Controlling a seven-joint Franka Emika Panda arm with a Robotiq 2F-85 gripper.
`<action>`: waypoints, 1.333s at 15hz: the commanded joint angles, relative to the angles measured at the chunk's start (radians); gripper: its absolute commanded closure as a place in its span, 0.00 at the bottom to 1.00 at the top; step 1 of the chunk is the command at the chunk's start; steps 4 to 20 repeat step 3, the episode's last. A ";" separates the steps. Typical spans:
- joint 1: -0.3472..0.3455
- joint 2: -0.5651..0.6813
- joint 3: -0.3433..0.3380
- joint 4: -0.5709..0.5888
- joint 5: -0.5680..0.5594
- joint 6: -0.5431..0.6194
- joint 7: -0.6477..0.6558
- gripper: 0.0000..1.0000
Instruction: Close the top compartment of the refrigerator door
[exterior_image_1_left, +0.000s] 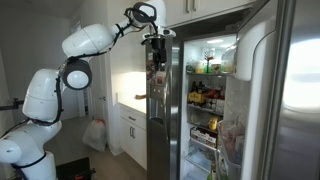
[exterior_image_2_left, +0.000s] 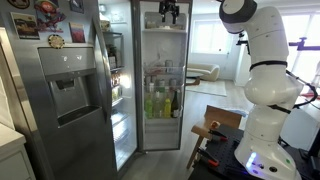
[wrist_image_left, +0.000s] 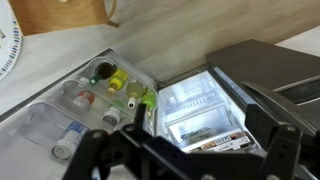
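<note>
The refrigerator (exterior_image_1_left: 212, 95) stands with one door swung open and its white interior lit; the interior also shows in the wrist view (wrist_image_left: 200, 105). The narrow refrigerator door (exterior_image_1_left: 160, 115) shows its steel outer face in one exterior view. Its inner bins hold bottles (exterior_image_2_left: 160, 100) in the other. My gripper (exterior_image_1_left: 155, 42) hangs at the top end of this door, fingers pointing down (exterior_image_2_left: 170, 12). In the wrist view it (wrist_image_left: 200, 135) is open and empty, above the door's clear bins of bottles (wrist_image_left: 95, 90).
The other door is shut; its outer face carries a dispenser (exterior_image_2_left: 65, 95) and magnets (exterior_image_2_left: 45, 18). White cabinets (exterior_image_1_left: 130, 125) and a plastic bag (exterior_image_1_left: 95, 135) sit behind the arm. A wooden chair (exterior_image_2_left: 215, 130) stands by my base.
</note>
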 joint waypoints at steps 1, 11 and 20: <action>0.000 0.000 0.000 0.000 0.000 0.000 0.000 0.00; 0.000 0.000 0.000 0.000 0.000 0.000 0.000 0.00; 0.000 0.000 0.000 0.000 0.000 0.000 0.000 0.00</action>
